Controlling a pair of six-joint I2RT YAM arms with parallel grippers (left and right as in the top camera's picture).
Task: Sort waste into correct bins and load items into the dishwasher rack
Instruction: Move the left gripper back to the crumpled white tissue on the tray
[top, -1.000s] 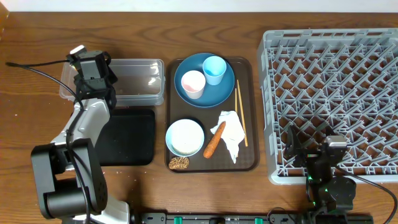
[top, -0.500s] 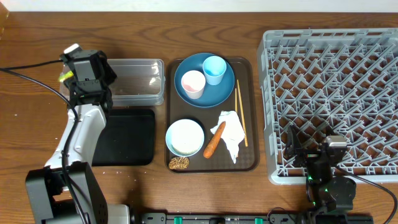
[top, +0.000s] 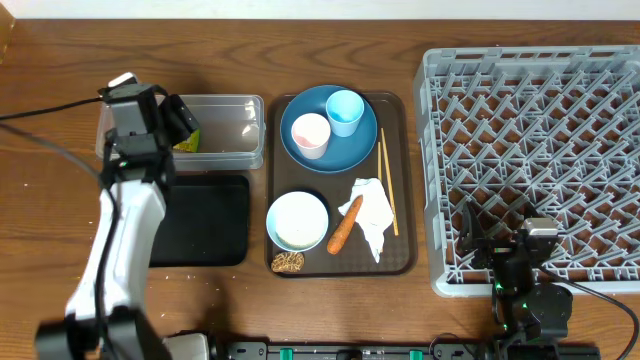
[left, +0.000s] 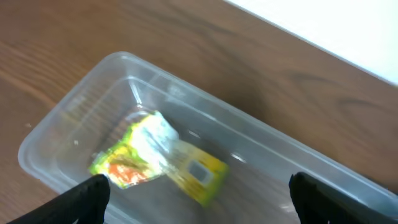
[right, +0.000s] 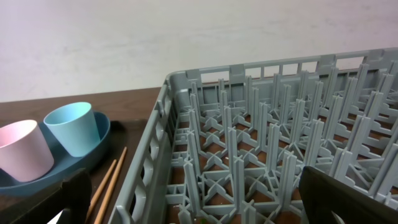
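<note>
The yellow-green snack wrapper (left: 155, 155) lies inside the clear tub (left: 292, 162), also seen from overhead (top: 187, 140). My left gripper (left: 202, 199) is open and empty just above it, at the tub's left end (top: 172, 125). On the brown serving tray (top: 402, 262) sit the blue plate (top: 350, 152) with the pink cup (top: 310, 133) and the light-blue cup (top: 344, 110), the pale bowl (top: 297, 220), the carrot (top: 344, 224), the napkin (top: 373, 212), the biscuit piece (top: 288, 262) and the chopsticks (top: 386, 180). My right gripper (right: 196, 205) is open and empty over the grey rack (top: 540, 150). No rice grains are discernible.
The black tray (top: 210, 220) lies in front of the clear tub (top: 225, 130), partly under my left arm. The rack's front left corner (right: 168, 112) stands right next to the serving tray and the chopsticks (right: 106, 180). A wall runs behind the table.
My left wrist has turned right toward the tub. The wrapper, earlier at the gripper, now lies free in the tub. The right arm has not moved.
</note>
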